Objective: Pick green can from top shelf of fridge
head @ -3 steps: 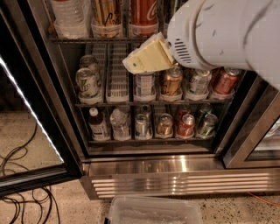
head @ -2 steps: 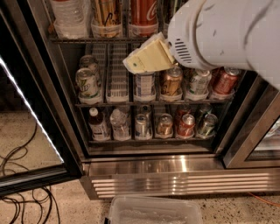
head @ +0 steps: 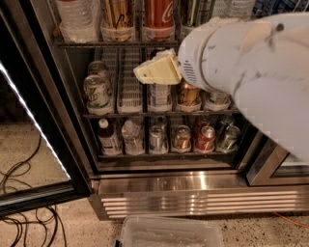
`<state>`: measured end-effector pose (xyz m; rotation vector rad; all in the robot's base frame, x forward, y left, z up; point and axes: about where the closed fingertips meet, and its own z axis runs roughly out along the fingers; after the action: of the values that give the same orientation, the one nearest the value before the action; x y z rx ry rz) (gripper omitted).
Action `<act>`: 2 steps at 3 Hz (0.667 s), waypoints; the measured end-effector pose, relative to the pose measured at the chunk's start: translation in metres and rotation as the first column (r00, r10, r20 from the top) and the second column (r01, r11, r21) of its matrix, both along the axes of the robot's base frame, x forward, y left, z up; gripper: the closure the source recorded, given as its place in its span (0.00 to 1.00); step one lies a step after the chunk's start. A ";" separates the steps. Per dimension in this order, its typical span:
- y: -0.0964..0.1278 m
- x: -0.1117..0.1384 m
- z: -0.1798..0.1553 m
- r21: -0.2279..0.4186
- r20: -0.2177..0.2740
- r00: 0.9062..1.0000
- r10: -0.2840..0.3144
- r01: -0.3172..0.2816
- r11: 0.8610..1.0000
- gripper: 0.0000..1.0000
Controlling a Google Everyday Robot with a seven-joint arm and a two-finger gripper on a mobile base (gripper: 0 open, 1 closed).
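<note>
Your gripper (head: 157,71) hangs at centre frame, in front of the fridge's (head: 193,185) middle rack and below the top shelf (head: 82,43). Whether it is open or closed cannot be told. The green can (head: 194,10) stands at the upper edge, right of the red can (head: 158,12), partly hidden by the arm (head: 251,72). Raise the gripper, shift it right, approach level, and avoid nudging the neighbouring cans.
</note>
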<state>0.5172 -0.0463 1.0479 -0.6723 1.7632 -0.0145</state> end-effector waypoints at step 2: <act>-0.009 0.006 0.000 0.075 0.040 0.998 -0.056 0.053 0.996 0.00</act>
<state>0.5235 -0.0549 1.0476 -0.5668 1.7329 -0.0004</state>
